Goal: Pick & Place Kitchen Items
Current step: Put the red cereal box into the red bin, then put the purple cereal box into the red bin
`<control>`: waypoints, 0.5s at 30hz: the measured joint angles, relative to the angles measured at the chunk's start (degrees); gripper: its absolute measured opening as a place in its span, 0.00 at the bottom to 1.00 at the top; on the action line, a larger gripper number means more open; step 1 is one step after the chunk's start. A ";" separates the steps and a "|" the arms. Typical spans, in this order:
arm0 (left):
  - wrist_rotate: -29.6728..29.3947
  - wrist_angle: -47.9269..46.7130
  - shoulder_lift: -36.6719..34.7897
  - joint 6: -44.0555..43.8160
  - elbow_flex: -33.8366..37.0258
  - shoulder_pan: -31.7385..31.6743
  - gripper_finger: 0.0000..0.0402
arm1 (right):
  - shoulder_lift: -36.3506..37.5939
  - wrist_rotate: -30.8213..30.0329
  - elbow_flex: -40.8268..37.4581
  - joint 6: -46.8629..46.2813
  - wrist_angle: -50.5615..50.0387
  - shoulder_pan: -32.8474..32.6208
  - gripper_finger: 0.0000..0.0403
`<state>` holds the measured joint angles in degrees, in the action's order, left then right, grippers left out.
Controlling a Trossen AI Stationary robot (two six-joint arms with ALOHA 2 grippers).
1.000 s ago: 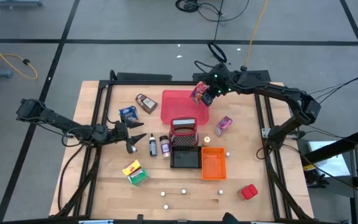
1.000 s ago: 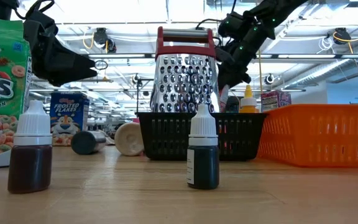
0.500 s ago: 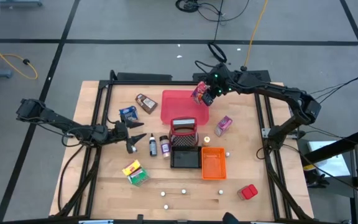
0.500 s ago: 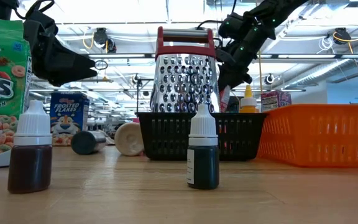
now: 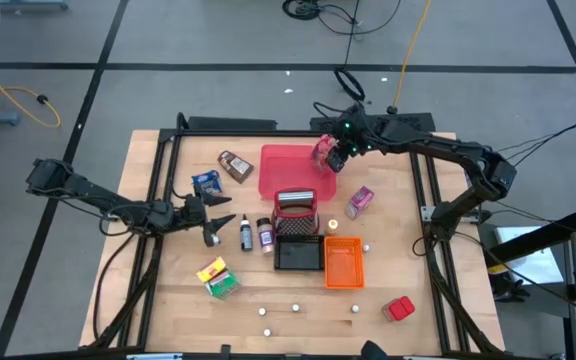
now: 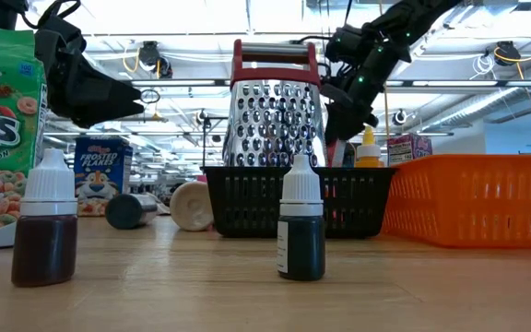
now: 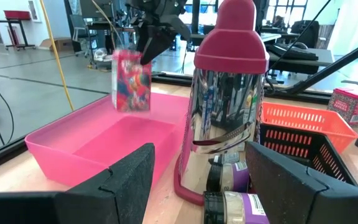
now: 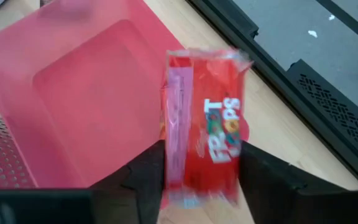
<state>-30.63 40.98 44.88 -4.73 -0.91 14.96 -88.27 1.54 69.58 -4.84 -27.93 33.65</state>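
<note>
Above the far right corner of the red tray, the right hand hangs with its fingers spread; the red Froot Loops pack sits between them, blurred in both wrist views and apparently loose, so a firm grasp cannot be confirmed. From the left wrist view the pack is in the air over the tray's rim, not resting in it. The tray itself holds nothing else that shows.

At mid-desk the black wire basket stands just in front of the red-handled metal grater. Just beside it stands the orange bin; its inside looks bare from above.

The left hand waits with fingers apart, holding nothing, near the two small dark bottles. Around lie a blue box, a brown pouch, a pink box, a yellow-green box, a red box and tiny white pieces along the near edge of the desk, too small to make out.
</note>
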 joint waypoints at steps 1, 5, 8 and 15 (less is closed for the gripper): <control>0.00 -0.01 0.00 -0.01 0.00 0.00 0.64 | 0.00 0.00 -0.15 0.02 0.09 0.00 0.49; 0.00 -0.01 0.00 -0.01 0.00 0.00 0.64 | 0.00 -0.02 -0.32 0.00 0.13 0.00 0.56; 0.00 -0.01 0.00 -0.01 0.00 0.00 0.64 | 0.00 -0.02 -0.32 0.00 0.36 0.00 0.60; 0.00 -0.01 0.00 -0.03 0.00 0.00 0.64 | 0.00 0.00 -0.32 0.18 0.51 0.00 0.62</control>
<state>-30.63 40.97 44.88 -4.75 -0.91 14.96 -88.27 1.54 69.25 -4.66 -27.42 33.65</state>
